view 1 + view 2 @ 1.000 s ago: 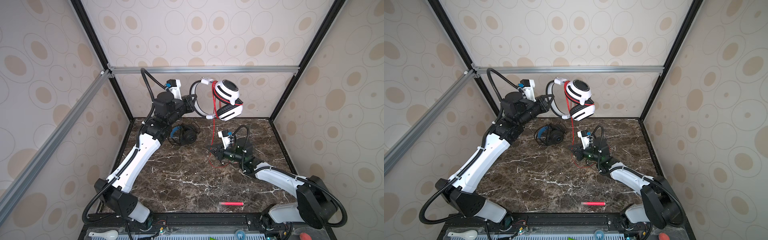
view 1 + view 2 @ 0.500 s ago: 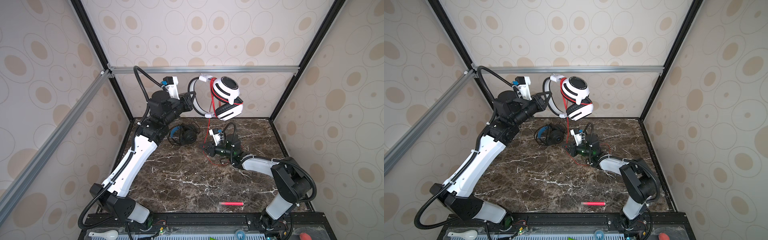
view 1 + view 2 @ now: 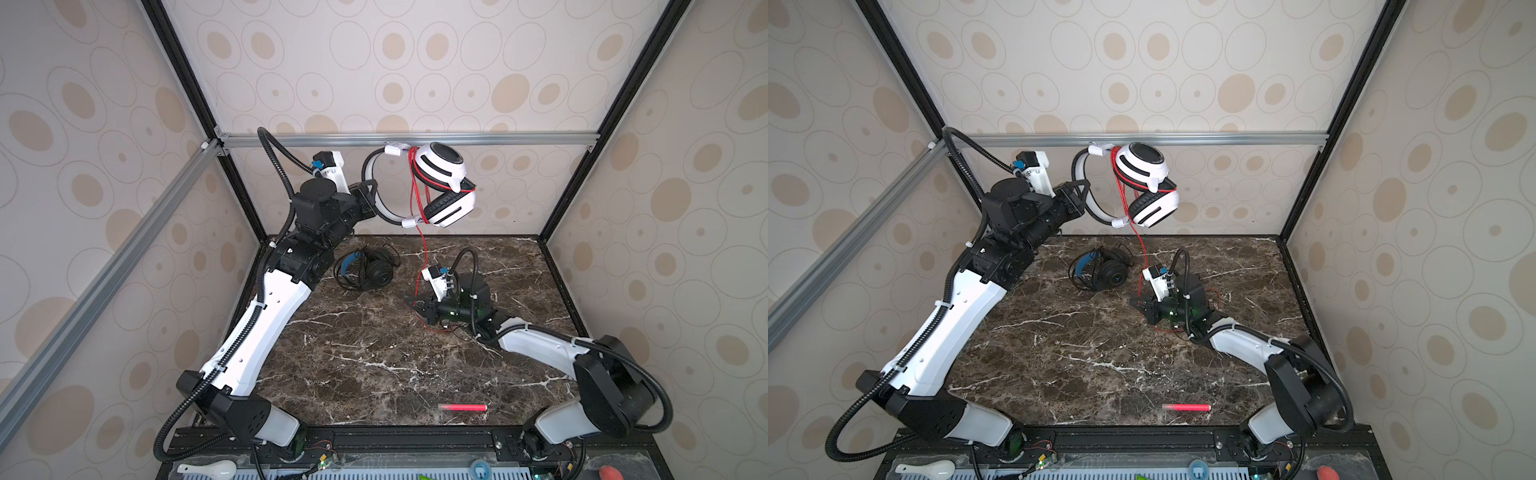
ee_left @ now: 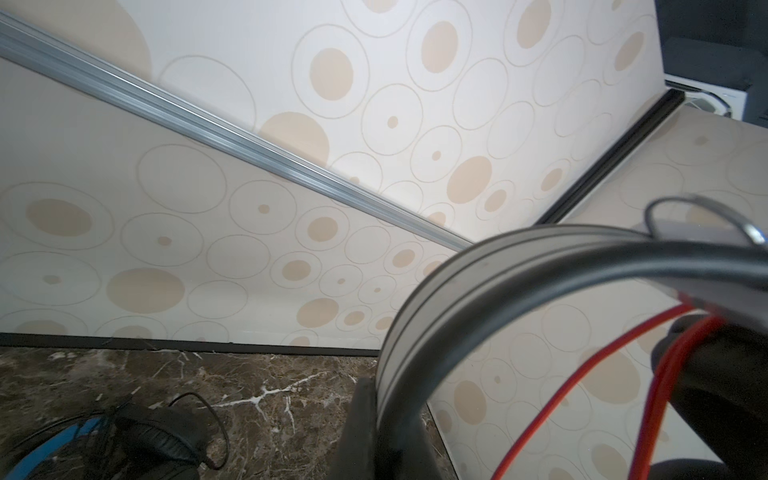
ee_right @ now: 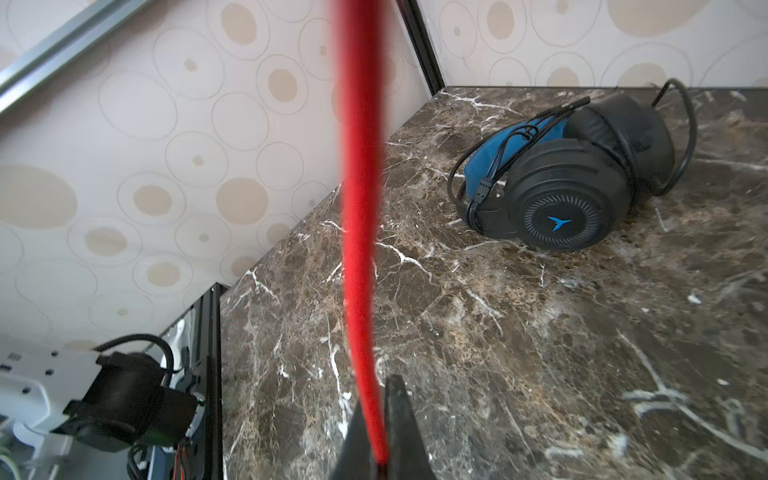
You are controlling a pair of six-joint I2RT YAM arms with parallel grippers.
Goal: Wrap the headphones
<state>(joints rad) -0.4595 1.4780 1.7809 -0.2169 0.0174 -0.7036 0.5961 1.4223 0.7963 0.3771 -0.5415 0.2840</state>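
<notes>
My left gripper (image 3: 372,195) is raised near the back rail and shut on the headband (image 4: 457,291) of the white headphones (image 3: 440,183), which hang in the air with their cups to the right. Their thin red cable (image 3: 423,241) is looped over the headband by the cups and drops to my right gripper (image 3: 417,305), low over the marble table and shut on the cable (image 5: 359,208). More red slack lies under that wrist. The black headphones (image 3: 370,270) with a blue headband lie at the back of the table, cable coiled around them, to the left of the right gripper.
A red marker (image 3: 462,407) lies near the table's front edge. The aluminium rail (image 3: 415,138) runs just above the lifted headset. Patterned walls close in the table on three sides. My left arm (image 3: 266,324) stretches along the table's left side.
The right gripper has shifted slightly left over the table and closed onto the red cable. The left arm has carried the white headset a little up and to the left.
</notes>
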